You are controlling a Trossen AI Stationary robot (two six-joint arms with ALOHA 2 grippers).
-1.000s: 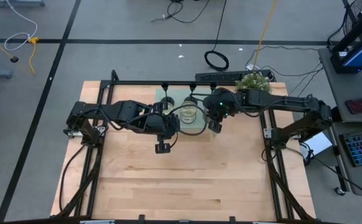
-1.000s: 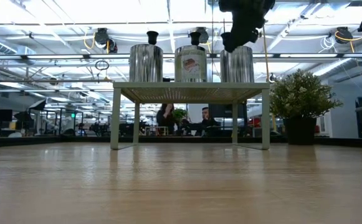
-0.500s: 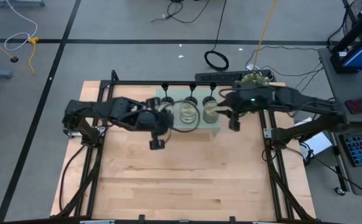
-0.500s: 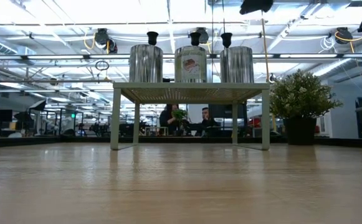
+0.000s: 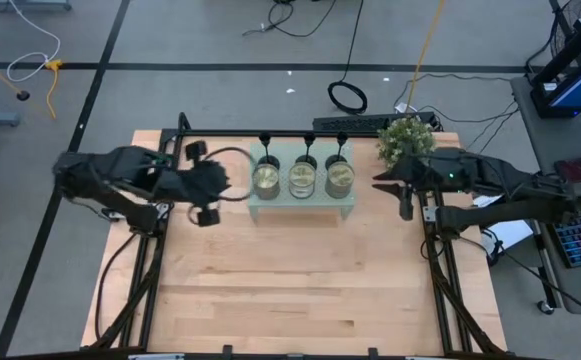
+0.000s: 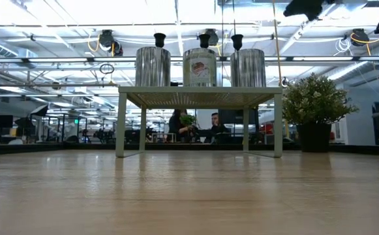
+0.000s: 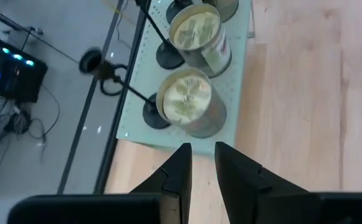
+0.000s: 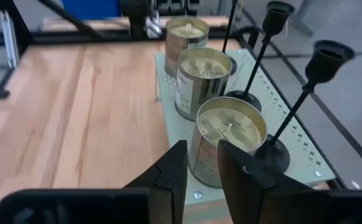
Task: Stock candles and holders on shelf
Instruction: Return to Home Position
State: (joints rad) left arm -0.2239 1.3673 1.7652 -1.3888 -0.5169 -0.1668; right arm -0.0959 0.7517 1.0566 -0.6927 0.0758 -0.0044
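Observation:
The mint-green shelf (image 5: 301, 197) stands at the table's far middle on its short legs (image 6: 121, 124). Three tin candles (image 5: 266, 178) (image 5: 302, 178) (image 5: 339, 177) stand in a row on its dotted top. Three black holders (image 5: 266, 150) (image 5: 309, 150) (image 5: 343, 148) stand behind them on their disc bases. My left gripper (image 5: 226, 186) is slightly open and empty, to the left of the shelf's left end (image 7: 137, 124). My right gripper (image 5: 380, 181) is slightly open and empty, to the right of the shelf and above it (image 6: 306, 8). Its wrist view shows the nearest candle (image 8: 227, 140) ahead.
A bushy potted plant (image 5: 407, 135) stands at the far right of the table, close to my right arm. A black frame rail (image 5: 300, 133) runs behind the shelf. The wooden tabletop (image 5: 300, 280) in front of the shelf is bare.
My left gripper has drawn back from the shelf toward the table's left edge. My right gripper has risen from above the right candle and gone toward the table's right edge. The candles and holders stand unmoved on the shelf.

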